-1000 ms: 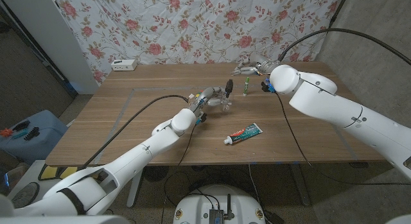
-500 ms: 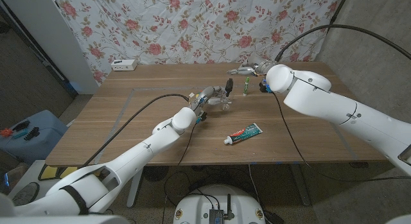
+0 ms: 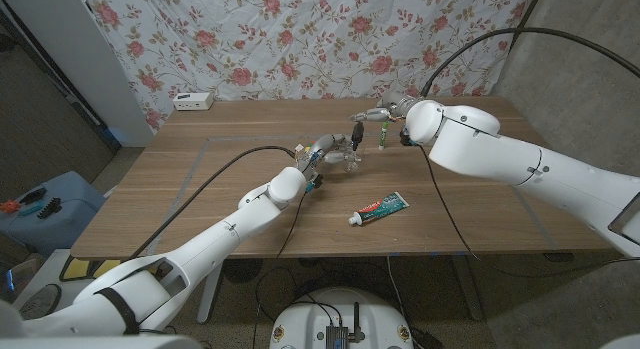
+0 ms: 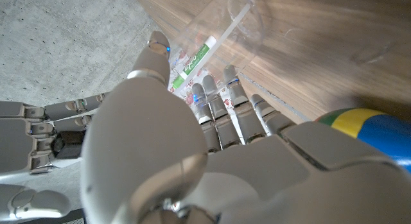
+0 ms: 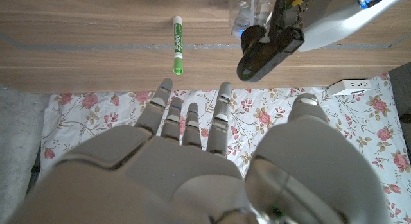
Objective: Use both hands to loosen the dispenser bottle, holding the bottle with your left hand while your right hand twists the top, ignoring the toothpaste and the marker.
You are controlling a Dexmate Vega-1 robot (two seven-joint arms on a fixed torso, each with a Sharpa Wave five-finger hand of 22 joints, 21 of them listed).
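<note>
- Your left hand (image 3: 338, 154) grips the clear dispenser bottle (image 3: 350, 159) near the middle of the table (image 3: 200, 189), a little toward the far edge. Its fingers (image 4: 218, 115) are wrapped round the body. Keep that grip firm and the bottle upright, so the body cannot turn with the cap.
- The bottle's black pump top (image 5: 266, 41) stands clear above your left hand, free to be taken.
- Your right hand (image 3: 372, 113) is spread and holds nothing. It hangs just beyond the top, toward the far edge, not touching it. Bring it in over the top and close round the collar before you twist.
- The green marker (image 3: 382, 135) lies just right of the bottle, under your right arm. The toothpaste (image 3: 380, 206) lies toward the near edge. Steer clear of both.
</note>
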